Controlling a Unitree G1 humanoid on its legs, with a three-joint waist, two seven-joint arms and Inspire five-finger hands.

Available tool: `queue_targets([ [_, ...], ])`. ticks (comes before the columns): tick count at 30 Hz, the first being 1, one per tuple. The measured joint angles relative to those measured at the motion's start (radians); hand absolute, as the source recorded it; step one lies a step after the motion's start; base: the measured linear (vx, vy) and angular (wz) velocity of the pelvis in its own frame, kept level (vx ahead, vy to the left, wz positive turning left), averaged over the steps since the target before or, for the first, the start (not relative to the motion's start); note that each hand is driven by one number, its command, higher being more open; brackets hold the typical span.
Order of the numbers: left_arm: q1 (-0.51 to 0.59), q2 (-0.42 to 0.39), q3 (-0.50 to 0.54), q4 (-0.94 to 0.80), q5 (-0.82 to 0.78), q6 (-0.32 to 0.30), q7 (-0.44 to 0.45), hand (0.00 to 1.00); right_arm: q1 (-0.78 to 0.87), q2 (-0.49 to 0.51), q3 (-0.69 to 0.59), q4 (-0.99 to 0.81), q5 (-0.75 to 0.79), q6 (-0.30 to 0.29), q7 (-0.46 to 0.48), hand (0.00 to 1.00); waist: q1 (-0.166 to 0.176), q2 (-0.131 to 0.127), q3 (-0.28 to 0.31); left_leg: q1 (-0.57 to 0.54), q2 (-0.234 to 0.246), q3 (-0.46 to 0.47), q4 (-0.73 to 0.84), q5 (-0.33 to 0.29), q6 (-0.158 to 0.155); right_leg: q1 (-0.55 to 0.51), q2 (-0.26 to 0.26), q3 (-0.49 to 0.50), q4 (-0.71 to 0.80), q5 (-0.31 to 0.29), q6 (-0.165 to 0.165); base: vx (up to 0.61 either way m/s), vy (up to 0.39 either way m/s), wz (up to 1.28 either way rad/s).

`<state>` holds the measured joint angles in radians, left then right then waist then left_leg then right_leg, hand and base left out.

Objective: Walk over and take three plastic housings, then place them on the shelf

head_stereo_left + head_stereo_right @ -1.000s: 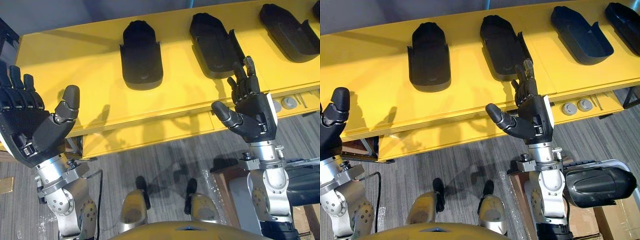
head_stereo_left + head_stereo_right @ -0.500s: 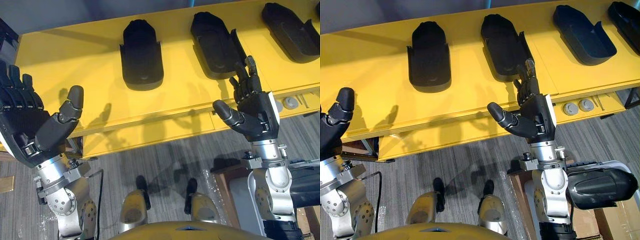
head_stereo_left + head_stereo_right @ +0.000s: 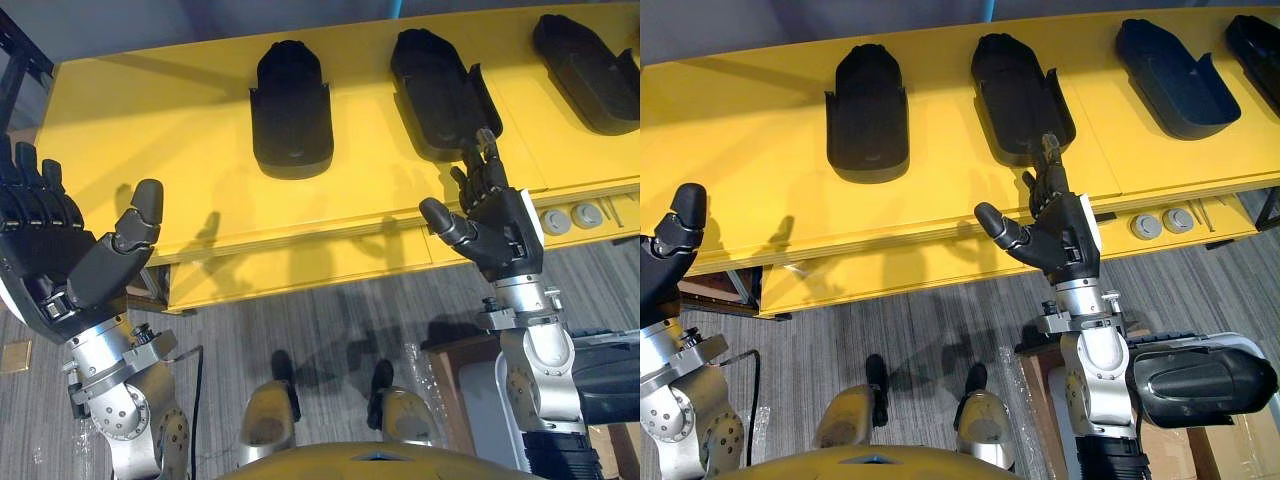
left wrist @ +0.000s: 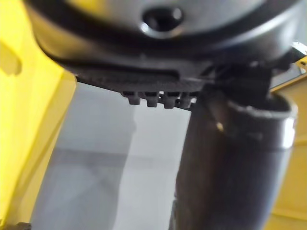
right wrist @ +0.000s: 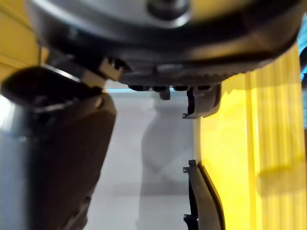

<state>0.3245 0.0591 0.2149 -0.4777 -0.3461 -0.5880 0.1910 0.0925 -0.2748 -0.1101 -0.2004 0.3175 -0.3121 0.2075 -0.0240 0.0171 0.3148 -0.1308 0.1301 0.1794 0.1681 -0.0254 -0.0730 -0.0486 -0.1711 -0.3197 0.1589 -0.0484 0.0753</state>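
Several black plastic housings lie in a row on a yellow table (image 3: 150, 130): one (image 3: 291, 108) at centre left, one (image 3: 438, 78) at centre right, another (image 3: 585, 58) at the far right, and a further one (image 3: 1258, 42) at the edge. My right hand (image 3: 497, 222) is raised at the table's front edge, just short of the centre-right housing, fingers straight and thumb spread, holding nothing. My left hand (image 3: 45, 255) is up at the lower left, open and empty, in front of the table's left end.
Two round grey discs (image 3: 568, 217) sit on a lower ledge under the table's right part. A dark frame (image 3: 20, 60) stands at the far left. Grey plank floor (image 3: 330, 320) lies in front of the table, with a cardboard box (image 3: 1170, 440) at lower right.
The whole view has shifted, so the camera moved and the table now shows a little further right. Both hands stay open; the right hand sits slightly lower against the table edge.
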Motion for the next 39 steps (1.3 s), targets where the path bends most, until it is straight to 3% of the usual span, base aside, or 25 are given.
queue_targets([
  [18, 0.007, 0.000, 0.000, 0.000, 0.001, 0.000, -0.001, 1.00, 0.006, 0.000, 0.002, 0.045, -0.068, 0.022, -0.022, 1.00, -0.001, 0.000, 0.000, 0.002, 0.001, -0.002, -0.014, 0.013, -0.001, -0.004, 0.001, -0.002, 0.003, 0.000, 0.000, 0.00, 0.000, 0.00],
  [39, 0.008, 0.000, 0.000, 0.001, 0.003, 0.001, 0.018, 1.00, -0.068, 0.000, 0.005, 0.132, -0.078, 0.022, -0.044, 1.00, 0.021, -0.002, -0.001, 0.003, -0.001, -0.024, -0.032, 0.041, -0.001, -0.004, 0.001, -0.020, 0.017, -0.001, -0.001, -0.01, -0.001, 0.02],
])
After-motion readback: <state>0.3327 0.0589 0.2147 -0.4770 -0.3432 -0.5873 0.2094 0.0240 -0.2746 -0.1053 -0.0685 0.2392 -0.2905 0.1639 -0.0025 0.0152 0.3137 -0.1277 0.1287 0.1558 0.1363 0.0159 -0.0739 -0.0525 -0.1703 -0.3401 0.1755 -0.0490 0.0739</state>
